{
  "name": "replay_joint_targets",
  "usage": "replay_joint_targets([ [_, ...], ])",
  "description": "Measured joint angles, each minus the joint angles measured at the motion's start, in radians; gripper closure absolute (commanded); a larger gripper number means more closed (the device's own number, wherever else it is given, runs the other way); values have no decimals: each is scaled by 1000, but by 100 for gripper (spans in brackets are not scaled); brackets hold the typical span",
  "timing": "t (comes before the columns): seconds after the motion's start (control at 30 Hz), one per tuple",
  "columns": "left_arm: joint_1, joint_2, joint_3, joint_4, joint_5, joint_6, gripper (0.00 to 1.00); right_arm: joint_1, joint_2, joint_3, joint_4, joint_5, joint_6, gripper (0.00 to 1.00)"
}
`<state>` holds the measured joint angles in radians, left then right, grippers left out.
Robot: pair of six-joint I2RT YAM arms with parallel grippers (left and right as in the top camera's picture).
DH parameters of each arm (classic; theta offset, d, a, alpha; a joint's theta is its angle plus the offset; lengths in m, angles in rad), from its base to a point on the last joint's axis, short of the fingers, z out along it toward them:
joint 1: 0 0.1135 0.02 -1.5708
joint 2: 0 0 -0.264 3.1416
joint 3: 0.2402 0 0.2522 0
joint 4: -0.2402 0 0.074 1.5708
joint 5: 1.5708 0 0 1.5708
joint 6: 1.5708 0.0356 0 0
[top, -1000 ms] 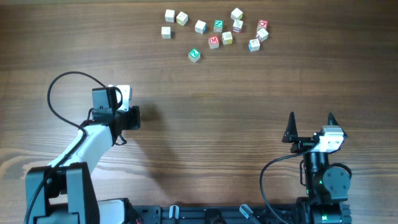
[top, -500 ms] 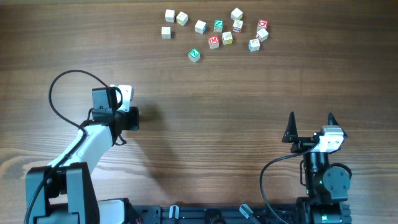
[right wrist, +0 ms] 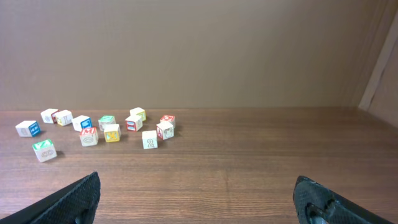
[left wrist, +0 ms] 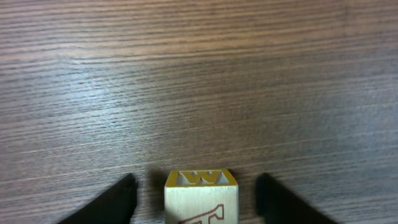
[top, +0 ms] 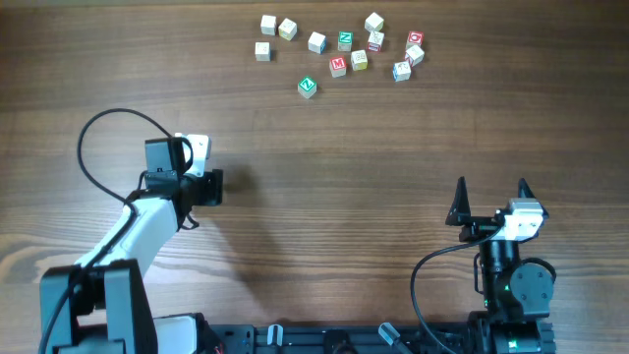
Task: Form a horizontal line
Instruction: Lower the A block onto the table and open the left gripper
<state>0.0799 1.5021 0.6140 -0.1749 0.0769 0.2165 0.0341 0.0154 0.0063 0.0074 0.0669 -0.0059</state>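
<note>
The pale cube with a green mark (top: 308, 87) lies apart, below the cluster at the table's far edge; it also shows in the right wrist view (right wrist: 44, 149). The red M cube (top: 338, 66) and the yellow-faced cube (top: 360, 59) sit side by side, and the right wrist view shows both the M cube (right wrist: 88, 135) and the yellow-faced cube (right wrist: 112, 132). My left gripper (top: 210, 187) is at mid-left. In its wrist view the jaws (left wrist: 196, 178) are open around a pale cube with a yellow-framed W on top (left wrist: 200, 199), with gaps on both sides. My right gripper (top: 491, 192) is open and empty (right wrist: 196, 186).
A green-faced cube (top: 345, 40) and several other pale, red- and blue-lettered cubes (top: 393, 44) lie scattered along the far edge. The W cube is hidden under the left gripper in the overhead view. A black cable loops above the left arm (top: 98, 128).
The left gripper has shifted only a few pixels. The right arm and the cubes have not moved.
</note>
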Motion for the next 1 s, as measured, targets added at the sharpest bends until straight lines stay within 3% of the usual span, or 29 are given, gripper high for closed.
replay_joint_targets([
  [0.1,0,-59,0,0,7,7,0,0,0,0,0,0,0,0],
  [0.6,0,-567,0,-13,207,-74,0,0,0,0,0,0,0,0],
  [0.83,0,-729,0,-128,211,-145,0,0,0,0,0,0,0,0],
  [1.0,0,-758,0,-203,95,-196,0,0,0,0,0,0,0,0],
])
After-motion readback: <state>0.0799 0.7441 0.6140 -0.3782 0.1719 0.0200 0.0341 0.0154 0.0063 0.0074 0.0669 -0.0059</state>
